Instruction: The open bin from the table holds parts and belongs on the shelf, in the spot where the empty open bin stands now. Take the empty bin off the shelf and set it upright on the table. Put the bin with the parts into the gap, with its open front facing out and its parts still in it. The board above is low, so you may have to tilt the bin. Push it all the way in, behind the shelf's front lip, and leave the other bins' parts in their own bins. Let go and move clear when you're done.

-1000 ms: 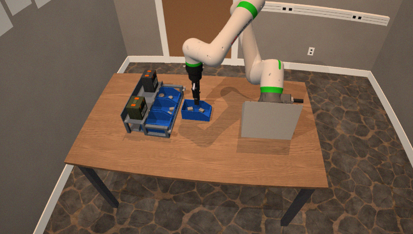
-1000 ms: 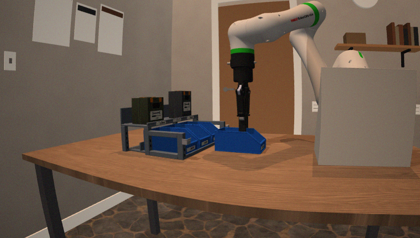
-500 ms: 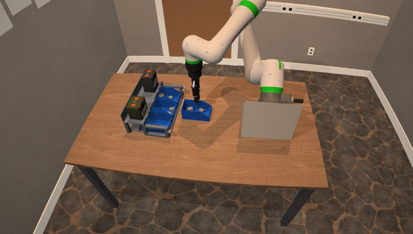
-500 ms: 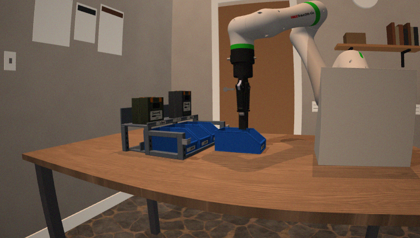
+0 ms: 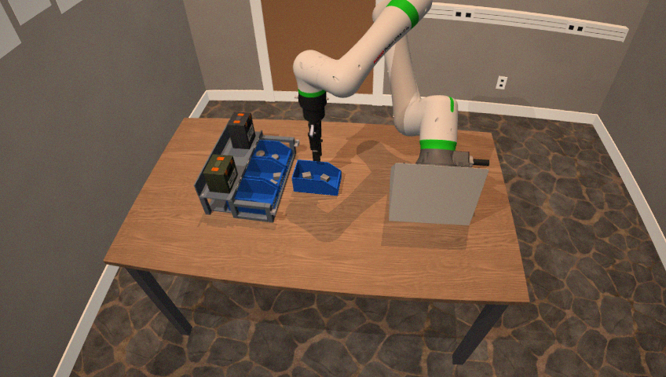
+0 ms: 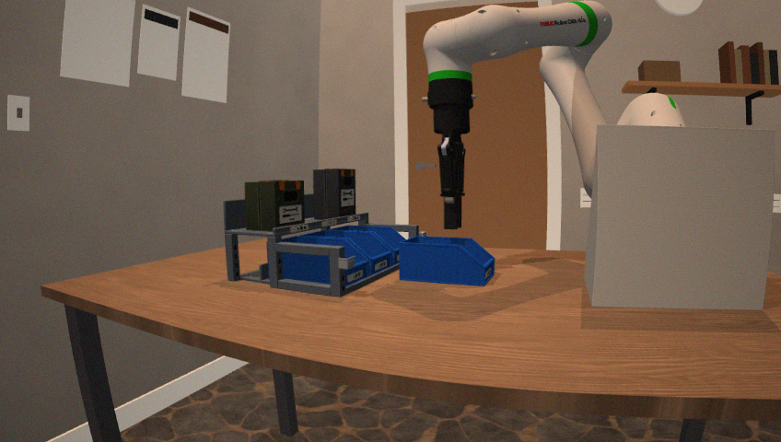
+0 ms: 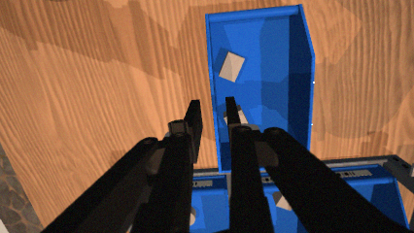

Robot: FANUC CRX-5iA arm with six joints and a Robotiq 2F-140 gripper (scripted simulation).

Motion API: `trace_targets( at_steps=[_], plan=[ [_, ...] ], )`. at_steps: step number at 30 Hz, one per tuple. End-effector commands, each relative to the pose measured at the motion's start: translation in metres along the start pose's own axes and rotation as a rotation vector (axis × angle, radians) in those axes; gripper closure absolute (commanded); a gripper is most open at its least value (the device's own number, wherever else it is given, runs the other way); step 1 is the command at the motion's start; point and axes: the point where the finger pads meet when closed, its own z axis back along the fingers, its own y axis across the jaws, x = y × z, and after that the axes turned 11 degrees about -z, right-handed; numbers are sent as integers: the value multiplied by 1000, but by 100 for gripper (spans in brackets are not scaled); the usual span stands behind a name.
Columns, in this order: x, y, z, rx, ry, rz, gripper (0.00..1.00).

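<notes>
I see my gripper (image 5: 316, 160) (image 6: 451, 226) (image 7: 214, 112) just above the bin with parts (image 5: 317, 185) (image 6: 441, 263) (image 7: 272, 58); its fingers are a little open, with nothing between. This bin stands upright on the table below them. I judge it light and stiff, maybe slippery, with loose parts (image 5: 324, 177) (image 7: 231, 66) that can slide when tilted. The side wall under the finger gap seems a good place for pinching. One finger partly covers a part in the wrist view; the exterior view hides the bin's inside.
</notes>
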Motion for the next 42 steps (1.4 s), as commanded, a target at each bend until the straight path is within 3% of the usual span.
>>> trace_targets(
  at_steps=[1,19,42],
  plan=[
    [0,0,7,1,-1,0,76],
    [0,0,34,1,-1,0,76],
    [0,0,50,1,-1,0,76]
  ],
)
